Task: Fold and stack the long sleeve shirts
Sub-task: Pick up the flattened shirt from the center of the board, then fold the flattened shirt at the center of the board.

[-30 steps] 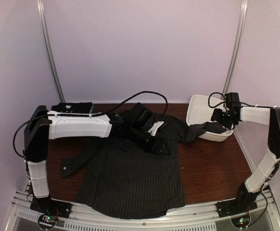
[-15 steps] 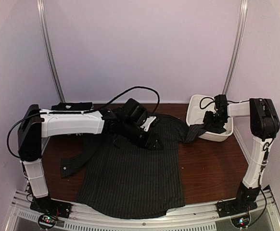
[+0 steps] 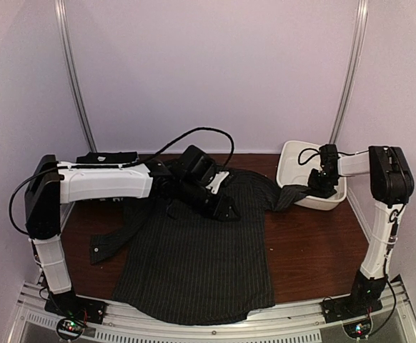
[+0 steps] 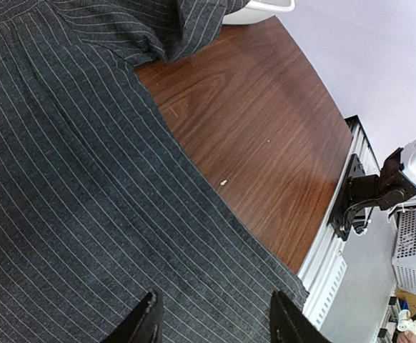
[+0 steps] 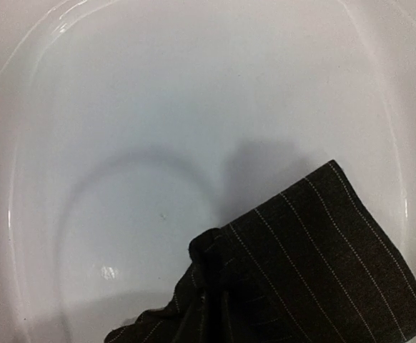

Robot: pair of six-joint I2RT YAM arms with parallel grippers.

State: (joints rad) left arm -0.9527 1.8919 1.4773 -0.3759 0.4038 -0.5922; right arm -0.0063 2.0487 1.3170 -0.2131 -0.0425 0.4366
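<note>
Our left arm [image 3: 104, 184] reaches across the table's [image 3: 315, 243] middle, left gripper [image 4: 214, 306] facing down with fingers [image 4: 145, 325] parted. Our right arm [image 3: 379, 246] bends toward the far right corner — the right gripper [image 3: 321, 182] is nearly closed, on the shirt's sleeve.

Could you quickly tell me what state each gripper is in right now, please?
Left gripper: open, above the pinstriped shirt.
Right gripper: nearly closed, on the shirt's sleeve, at the white tub.

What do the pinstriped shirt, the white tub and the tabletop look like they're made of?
The pinstriped shirt looks like woven cloth, matte charcoal with fine pale stripes; it drapes and wrinkles. The tub seems plastic: smooth glossy white with soft reflections. The tabletop is wood or wood-look laminate, reddish-brown with grain and slight sheen.
</note>
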